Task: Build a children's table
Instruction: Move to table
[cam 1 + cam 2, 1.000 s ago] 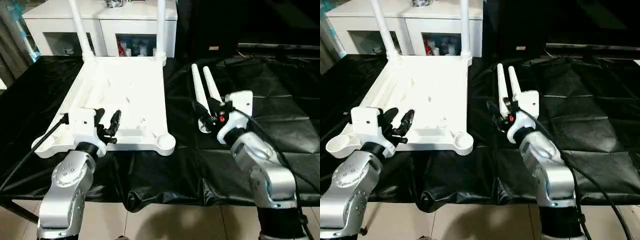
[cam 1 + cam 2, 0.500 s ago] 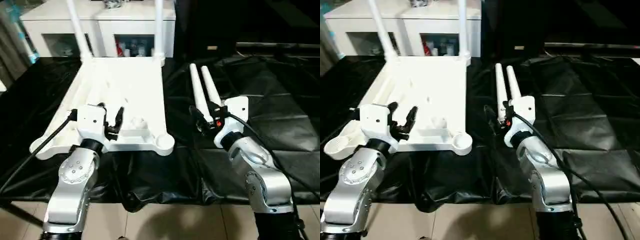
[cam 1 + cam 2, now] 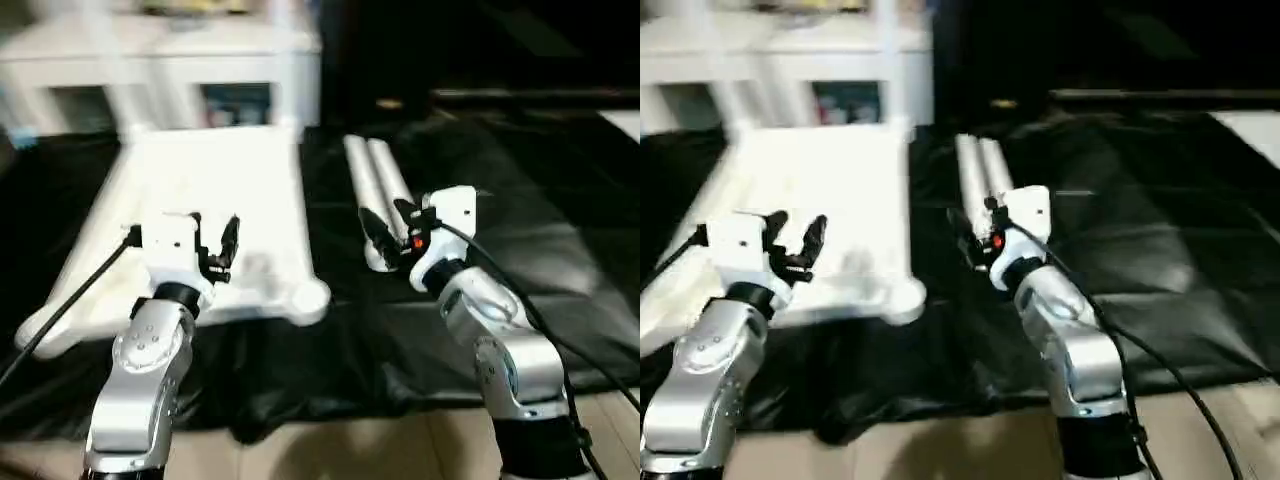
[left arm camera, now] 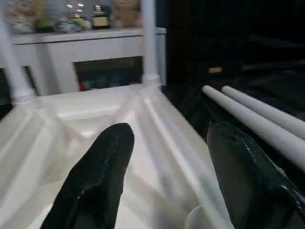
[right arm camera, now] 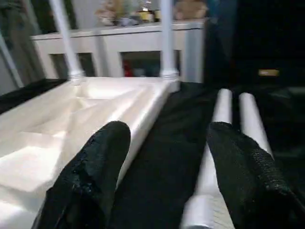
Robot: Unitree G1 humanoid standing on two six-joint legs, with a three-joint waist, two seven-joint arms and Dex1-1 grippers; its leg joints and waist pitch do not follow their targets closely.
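The children's table lies as parts on a black-covered table. Its white tabletop [image 3: 225, 185] is upside down, ribs up. Two white legs [image 4: 147, 43] [image 5: 62, 33] stand upright in its far corner sockets. Two loose legs [image 3: 375, 180] lie side by side on the cloth just right of it. My left gripper [image 3: 213, 240] hovers open over the tabletop's near part, nothing between its fingers [image 4: 102, 181]. My right gripper [image 3: 390, 228] stands open above the loose legs' near ends, holding nothing; its fingers [image 5: 238, 176] frame them.
White cabinets with glass fronts [image 3: 160, 60] stand behind the table. Black cloth [image 3: 530, 210] stretches right of the loose legs. The tabletop's near right corner socket [image 3: 310, 297] sits close to the table's front edge, with tiled floor [image 3: 380, 450] below.
The camera has swung, so the whole picture has shifted left. Both grippers have come a little forward, the left over the tabletop, the right over the loose legs. Both stay open.
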